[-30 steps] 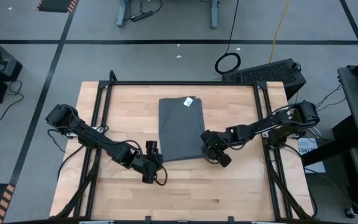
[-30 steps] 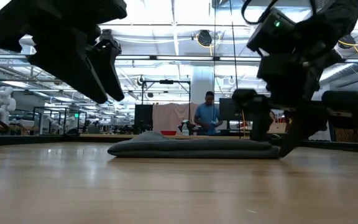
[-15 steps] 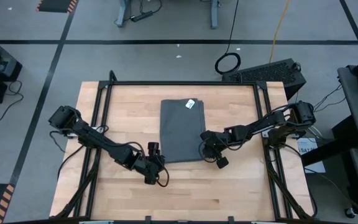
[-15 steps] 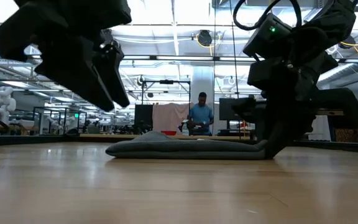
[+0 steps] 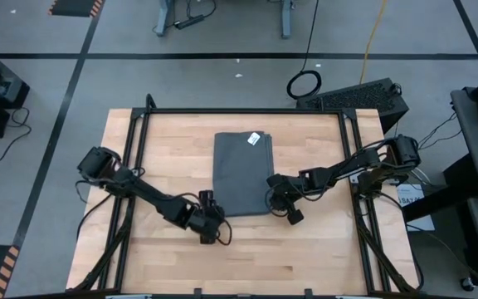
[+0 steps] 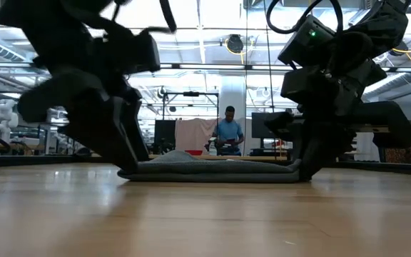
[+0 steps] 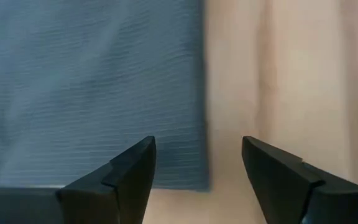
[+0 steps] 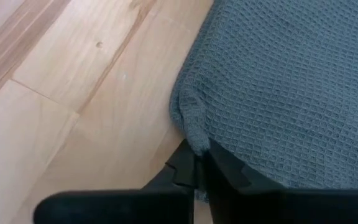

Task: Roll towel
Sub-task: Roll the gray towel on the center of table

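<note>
The towel [image 5: 242,173], dark grey and folded into a flat rectangle, lies on the wooden tabletop [image 5: 305,249] near its middle, long sides running from the far edge toward the near edge. A small white tag [image 5: 254,139] sits near its far right corner.

Right tool [image 5: 274,196]: positioned at the towel's near right corner. The right wrist view shows its fingers [image 8: 191,171] clenched together on the cloth, with a small pinch of the towel's edge [image 8: 194,134] gathered between them and slightly raised from the wood. In the low view this tool [image 6: 304,170] stands at the right end of the towel [image 6: 212,168], tips down at tabletop level.

Left tool [image 5: 209,218]: positioned at the towel's near left corner, just outside it. The left wrist view shows its fingers [image 7: 126,177] spread apart, nothing between them but cloth edge and bare wood below; the towel's corner [image 7: 194,174] lies under the gap, one finger over the cloth and the other over the tabletop. Whether the fingertips touch the surface cannot be told. In the low view this tool [image 6: 123,153] reaches down at the towel's left end.

A person [image 6: 227,135] stands in the room beyond the tabletop
</note>
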Motion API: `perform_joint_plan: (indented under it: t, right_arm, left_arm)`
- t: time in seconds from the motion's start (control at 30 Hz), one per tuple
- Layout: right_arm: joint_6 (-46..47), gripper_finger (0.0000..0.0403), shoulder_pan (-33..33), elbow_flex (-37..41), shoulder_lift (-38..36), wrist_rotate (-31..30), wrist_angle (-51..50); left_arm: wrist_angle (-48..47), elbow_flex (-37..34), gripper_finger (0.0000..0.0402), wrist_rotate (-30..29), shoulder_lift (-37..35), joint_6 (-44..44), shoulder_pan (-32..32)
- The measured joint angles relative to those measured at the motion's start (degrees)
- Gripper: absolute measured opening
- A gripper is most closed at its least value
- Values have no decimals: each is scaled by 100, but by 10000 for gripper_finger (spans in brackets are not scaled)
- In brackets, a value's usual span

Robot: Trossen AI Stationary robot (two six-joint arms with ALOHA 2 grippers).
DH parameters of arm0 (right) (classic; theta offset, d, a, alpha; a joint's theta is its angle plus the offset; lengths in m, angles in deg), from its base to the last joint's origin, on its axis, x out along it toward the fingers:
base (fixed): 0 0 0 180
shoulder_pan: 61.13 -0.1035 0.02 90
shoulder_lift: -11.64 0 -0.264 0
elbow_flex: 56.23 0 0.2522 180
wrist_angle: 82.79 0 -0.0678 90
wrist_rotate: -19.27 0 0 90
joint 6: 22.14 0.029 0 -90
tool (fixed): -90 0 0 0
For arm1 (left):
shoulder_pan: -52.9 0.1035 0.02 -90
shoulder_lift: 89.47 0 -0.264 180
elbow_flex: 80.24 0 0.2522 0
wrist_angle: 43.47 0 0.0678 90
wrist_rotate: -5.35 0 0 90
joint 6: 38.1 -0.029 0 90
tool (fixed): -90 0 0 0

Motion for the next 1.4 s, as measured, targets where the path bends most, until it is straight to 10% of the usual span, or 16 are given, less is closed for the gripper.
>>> perform_joint_plan:
  t: [0.53, 0.8, 1.0, 1.4]
  right_arm:
    - [-2, 9, -6, 0, 0, -1, 27]
    - [417, 9, -6, 0, 0, -7, 51]
    - [1228, 9, -79, 0, -2, 17, 55]
    - [4659, 8, -558, 4, -319, 1401, 675]
  left_arm:
    - [236, -354, 209, 879, -176, -963, 392]
    - [602, -540, 105, 1133, -121, -1136, 497]
    - [711, -638, 12, 1136, -117, -658, 499]
    - [957, -669, 11, 2344, -663, 430, 387]
